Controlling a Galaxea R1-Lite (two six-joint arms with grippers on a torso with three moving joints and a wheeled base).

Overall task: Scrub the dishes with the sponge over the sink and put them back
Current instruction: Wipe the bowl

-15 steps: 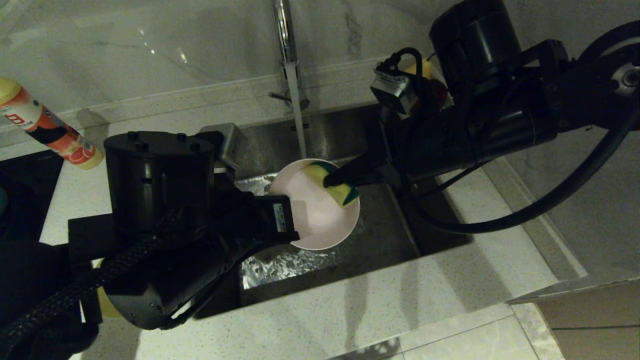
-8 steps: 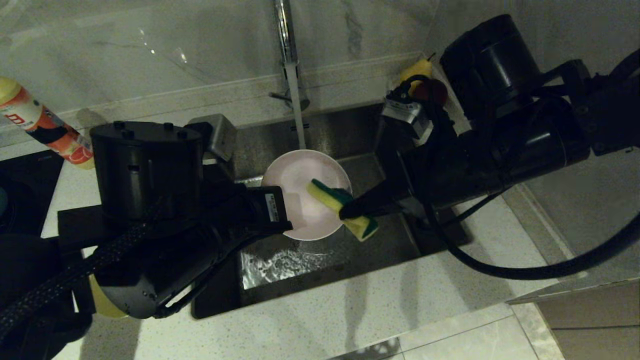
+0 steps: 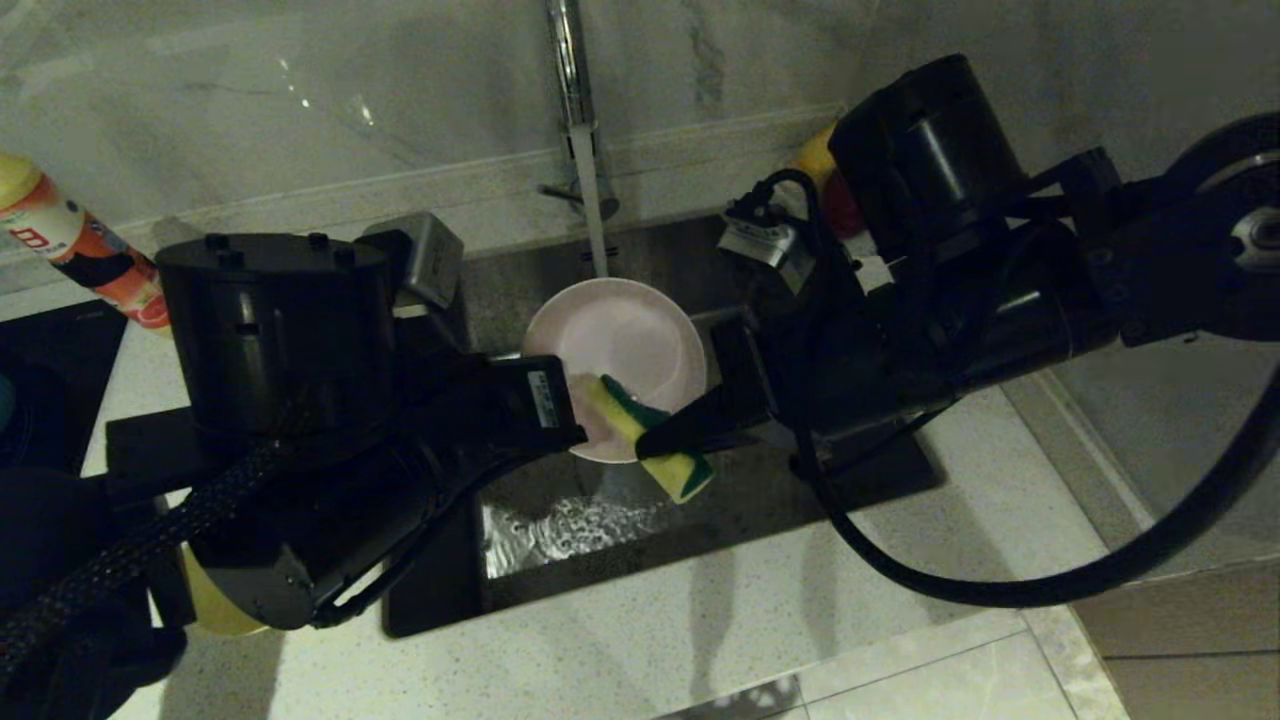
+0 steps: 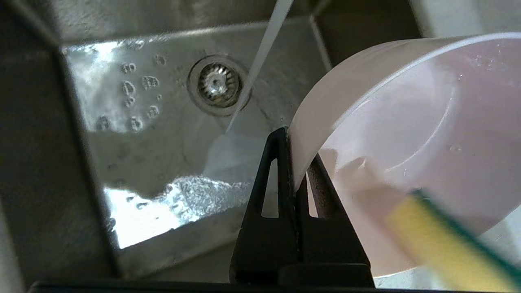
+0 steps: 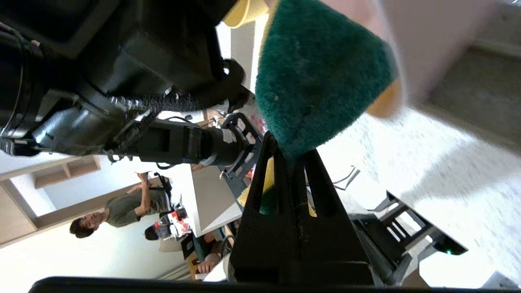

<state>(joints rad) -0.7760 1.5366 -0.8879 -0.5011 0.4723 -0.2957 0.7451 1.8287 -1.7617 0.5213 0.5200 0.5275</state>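
Over the steel sink [image 3: 770, 490] a pale pink bowl [image 3: 620, 340] is tilted beside the running tap water [image 3: 595, 225]. My left gripper [image 3: 578, 428] is shut on its near rim; the left wrist view shows the fingers pinching the bowl [image 4: 407, 130] wall, left gripper [image 4: 294, 144]. My right gripper [image 3: 648, 442] is shut on the green-and-yellow sponge [image 3: 672, 468], which presses on the bowl's near edge. From the right wrist, the sponge [image 5: 317, 73] sits green side up in the right gripper [image 5: 291, 148] against the bowl [image 5: 427, 36]. Any other dishes are out of clear view.
The chrome faucet [image 3: 568, 80] rises behind the basin, and the drain [image 4: 217, 83] lies below the stream. An orange bottle [image 3: 75, 255] stands at back left beside a black hob [image 3: 50, 380]. A yellow thing [image 3: 212, 605] shows under my left arm. White counter [image 3: 720, 620] runs in front.
The sponge has swept from the bowl's far rim across its inside to the near rim. The bowl has shifted slightly toward the faucet. Both grips are unchanged.
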